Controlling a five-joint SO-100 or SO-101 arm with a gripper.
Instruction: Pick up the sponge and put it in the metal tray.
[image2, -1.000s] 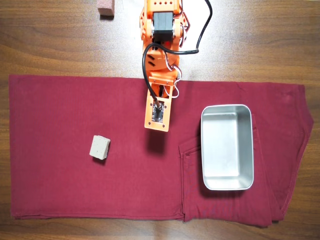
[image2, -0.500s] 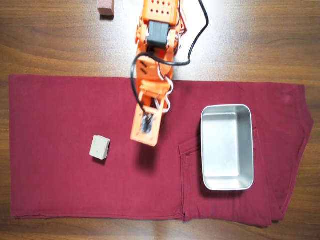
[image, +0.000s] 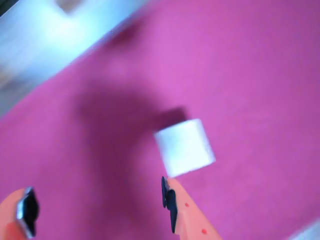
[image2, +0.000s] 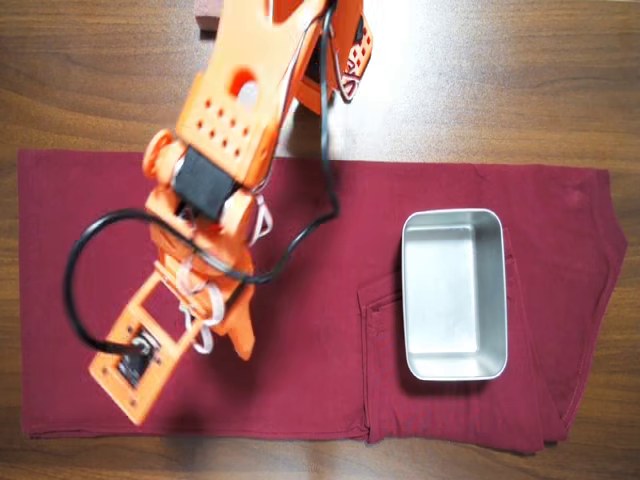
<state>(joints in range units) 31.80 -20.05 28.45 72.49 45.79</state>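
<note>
in the wrist view the claw (image: 97, 205) is spread wide and holds nothing; the sponge (image: 184, 147) sits on the red cloth (image: 260, 75) just ahead of the right fingertip (image: 169, 200), off-centre to the right. from overhead the arm hides it; the metal tray (image2: 454, 294) lies well apart on the right

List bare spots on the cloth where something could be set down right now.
Free: the red cloth between the arm and the metal tray, and the strip along its bottom edge. The tray is empty too. Crowded: the cloth's left side, where the arm hangs over the sponge.
</note>
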